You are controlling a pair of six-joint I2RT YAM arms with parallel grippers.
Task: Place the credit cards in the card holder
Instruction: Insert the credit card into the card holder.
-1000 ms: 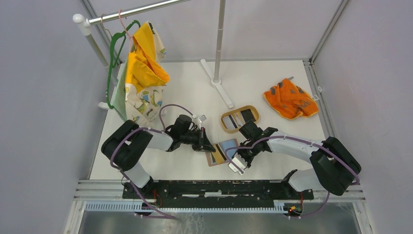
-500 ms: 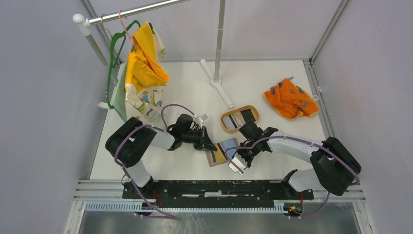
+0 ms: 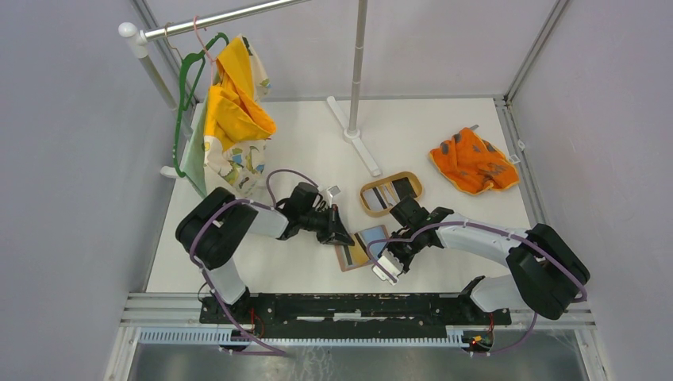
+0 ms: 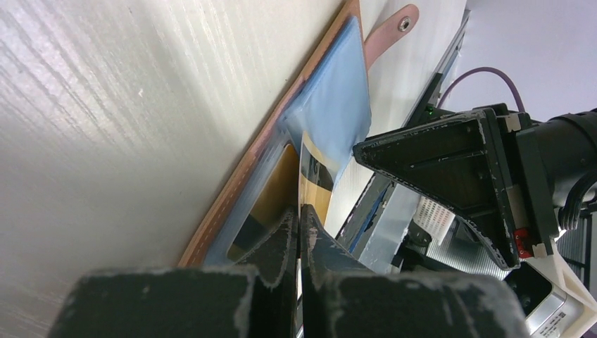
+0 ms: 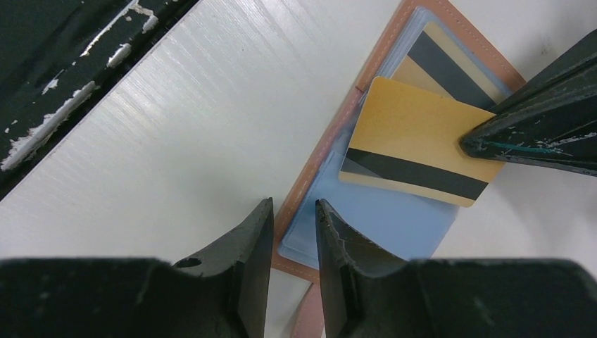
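The card holder (image 3: 367,248) lies open on the table, brown rim and blue-grey pockets up (image 5: 380,218). My left gripper (image 3: 343,237) is shut on a yellowish card with a black stripe (image 5: 415,141) and holds it edge-on over the holder (image 4: 310,169). A second yellowish striped card (image 5: 450,67) sits in a pocket. My right gripper (image 5: 292,211) is nearly closed with the holder's near edge between its fingers; it sits at the holder's right side (image 3: 386,256). More cards (image 3: 394,190) lie in the oval wooden tray (image 3: 413,175).
An orange patterned cloth (image 3: 474,161) lies at the back right. A clothes rack base (image 3: 355,131) stands at the back centre. Yellow and patterned garments (image 3: 230,119) hang at the back left. The holder's strap tab (image 4: 391,24) points to the right.
My left gripper has moved slightly right with the yellowish card, closer over the holder. The right gripper has not moved.
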